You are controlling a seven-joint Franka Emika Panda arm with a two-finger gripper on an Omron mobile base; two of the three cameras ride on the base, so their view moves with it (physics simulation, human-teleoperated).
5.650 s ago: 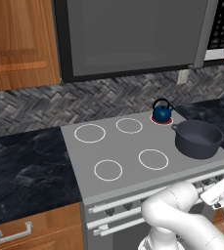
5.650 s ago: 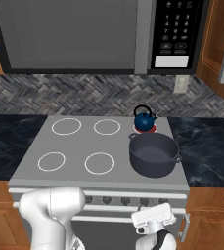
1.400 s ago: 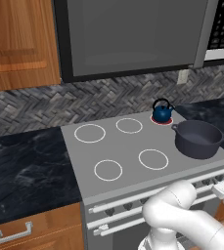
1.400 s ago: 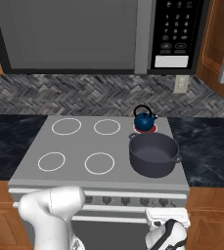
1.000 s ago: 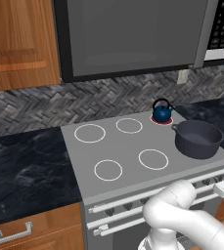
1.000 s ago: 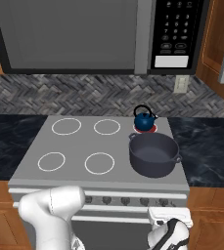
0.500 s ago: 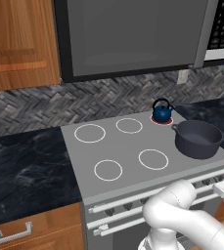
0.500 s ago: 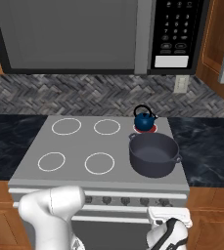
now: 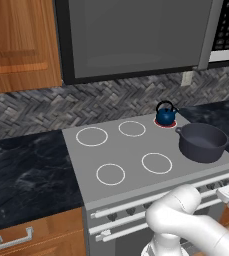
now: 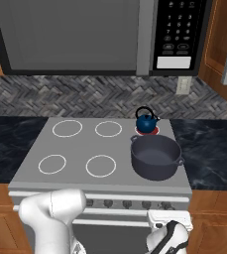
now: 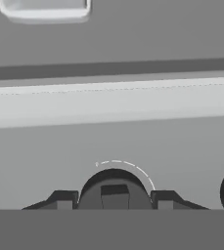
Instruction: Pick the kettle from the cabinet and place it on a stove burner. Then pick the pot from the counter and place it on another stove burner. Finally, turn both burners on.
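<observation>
From the left base cam, the kettle [image 9: 165, 114] sits on a red-glowing back burner, pot [image 9: 203, 142] just in front. Right base cam: same pair. Hand cam: gripper [image 11: 114, 199] fingertips flank a stove knob [image 11: 114, 190]; gripped or not, can't tell.

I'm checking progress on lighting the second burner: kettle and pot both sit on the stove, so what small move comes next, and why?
Probably close the hand the rest of the way onto the dark knob and twist. The fingertips flank the knob on the stove's front panel but look not yet snug. The kettle already sits on a red-glowing ring; the pot still needs heat.
</observation>
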